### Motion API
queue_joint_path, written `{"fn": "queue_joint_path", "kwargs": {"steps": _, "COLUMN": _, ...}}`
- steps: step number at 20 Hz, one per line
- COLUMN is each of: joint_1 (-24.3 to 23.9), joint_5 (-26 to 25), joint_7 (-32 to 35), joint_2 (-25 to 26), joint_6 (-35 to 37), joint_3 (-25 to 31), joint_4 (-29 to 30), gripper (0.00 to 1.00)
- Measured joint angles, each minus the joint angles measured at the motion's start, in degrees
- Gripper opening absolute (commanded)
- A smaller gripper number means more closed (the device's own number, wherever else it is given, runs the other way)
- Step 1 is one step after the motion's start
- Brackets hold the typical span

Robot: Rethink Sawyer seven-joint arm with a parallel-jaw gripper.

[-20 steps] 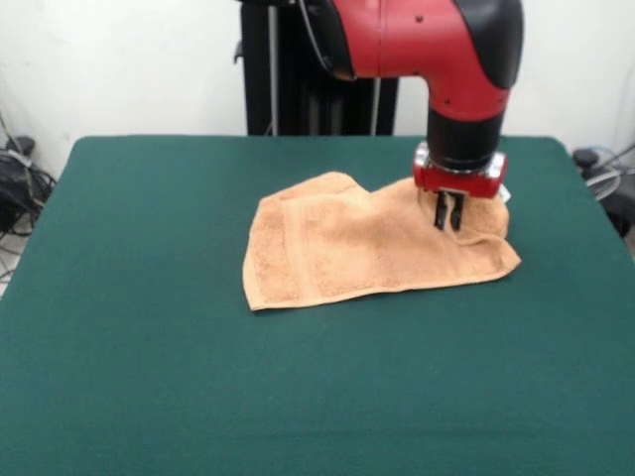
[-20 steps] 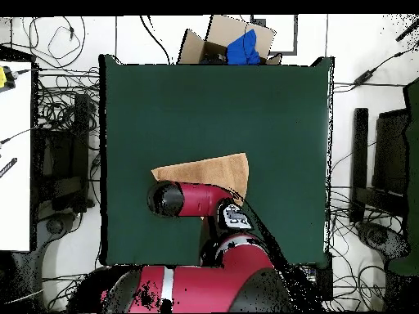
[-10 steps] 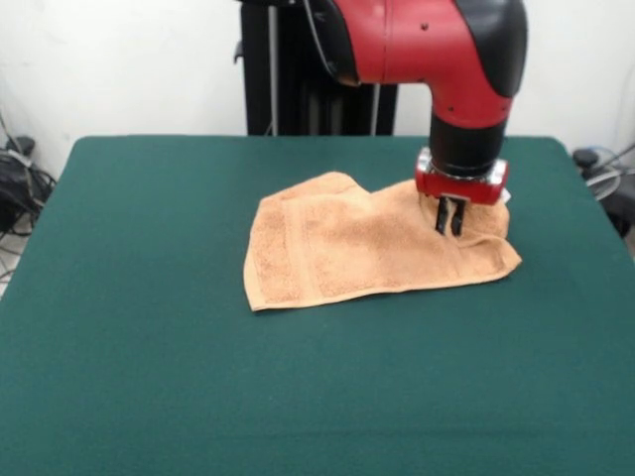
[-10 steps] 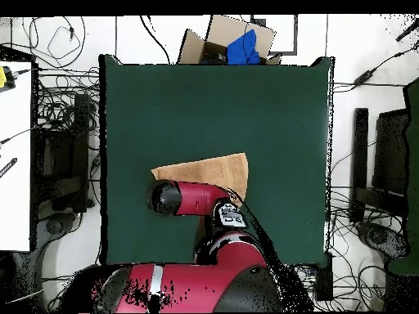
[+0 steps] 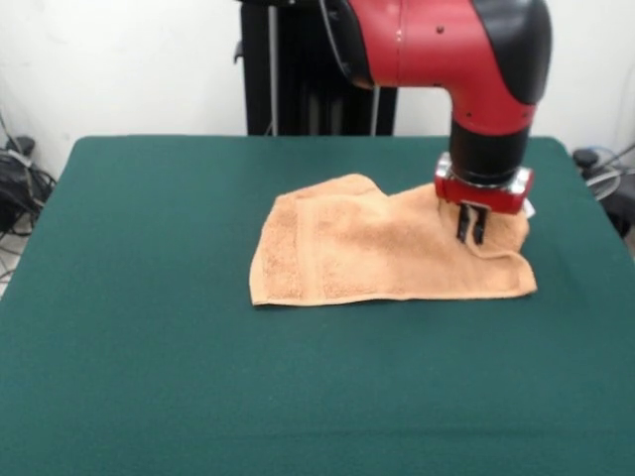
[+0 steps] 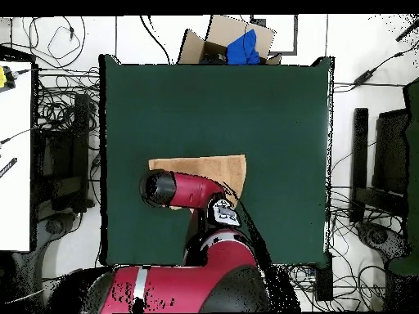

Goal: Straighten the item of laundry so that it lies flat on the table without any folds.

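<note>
The item of laundry [image 5: 377,248], a peach-orange terry towel, lies on the green table [image 5: 149,377] right of centre. Its left part lies flat with a border band showing, while its far right part rises in a ridge toward my gripper [image 5: 471,230]. The gripper points straight down, shut on the towel near the right end, its black fingers close together in the cloth. In the overhead view the red arm covers the gripper and the towel's near-left part. The rest of the towel [image 6: 214,165] shows as a flat strip on the table [image 6: 245,98].
A cardboard box with blue cloth [image 6: 233,45] sits beyond the table's far edge in the overhead view. Cables [image 6: 57,123] and equipment lie on the floor at both sides. A white surface [image 6: 15,147] stands at the left.
The gripper has moved toward the right of the front view, dragging the towel's right end with it. The towel has shifted and stretched out wider.
</note>
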Motion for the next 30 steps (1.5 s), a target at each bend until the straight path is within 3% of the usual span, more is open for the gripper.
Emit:
{"fn": "queue_joint_path", "kwargs": {"steps": 10, "joint_1": 2.2, "joint_5": 5.7, "joint_7": 0.0, "joint_2": -4.6, "joint_6": 7.8, "joint_3": 0.0, "joint_4": -2.3, "gripper": 0.0}}
{"fn": "queue_joint_path", "kwargs": {"steps": 18, "joint_1": 2.2, "joint_5": 7.2, "joint_7": 0.0, "joint_2": -7.8, "joint_6": 13.1, "joint_3": 0.0, "joint_4": -4.7, "gripper": 0.0}}
{"fn": "queue_joint_path", "kwargs": {"steps": 30, "joint_1": 2.0, "joint_5": 7.7, "joint_7": 0.0, "joint_2": -6.6, "joint_6": 13.5, "joint_3": -0.1, "joint_4": -9.1, "gripper": 0.0}}
